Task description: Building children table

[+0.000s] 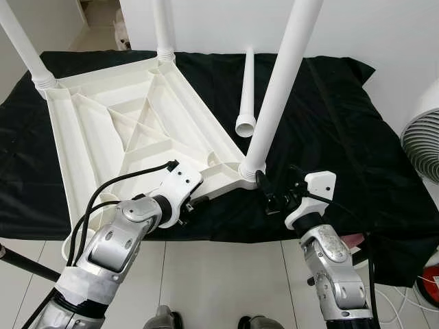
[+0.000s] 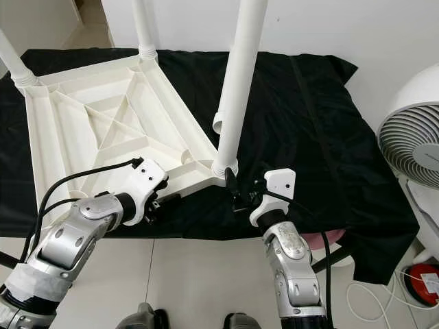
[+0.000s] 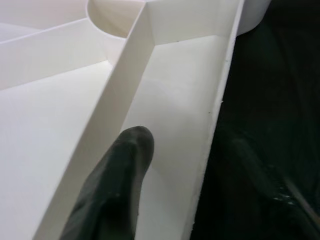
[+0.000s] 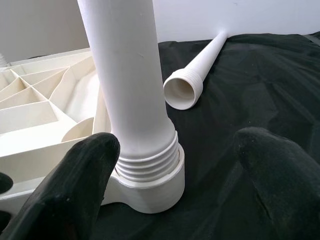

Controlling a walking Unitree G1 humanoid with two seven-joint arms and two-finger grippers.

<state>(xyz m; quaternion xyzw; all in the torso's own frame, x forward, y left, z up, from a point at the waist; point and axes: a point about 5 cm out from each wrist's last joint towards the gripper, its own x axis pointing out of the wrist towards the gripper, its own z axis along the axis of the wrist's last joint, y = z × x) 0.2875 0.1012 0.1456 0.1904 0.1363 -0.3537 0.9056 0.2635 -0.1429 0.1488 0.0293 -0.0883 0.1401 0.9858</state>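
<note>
Tabletop point(image 1: 116, 130) is lying upside down on the black cloth point(image 1: 329, 130). I am seeing my left gripper point(image 1: 194, 204) open astride its near rim, and my right gripper point(image 4: 175, 175) standing open beside the upright leg point(image 1: 274, 96). Another leg point(image 1: 247, 92) is lying loose.

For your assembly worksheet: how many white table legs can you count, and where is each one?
4. Three stand screwed into the upturned tabletop: far-left corner, far corner, near corner by the right gripper. One lies loose on the black cloth.
</note>
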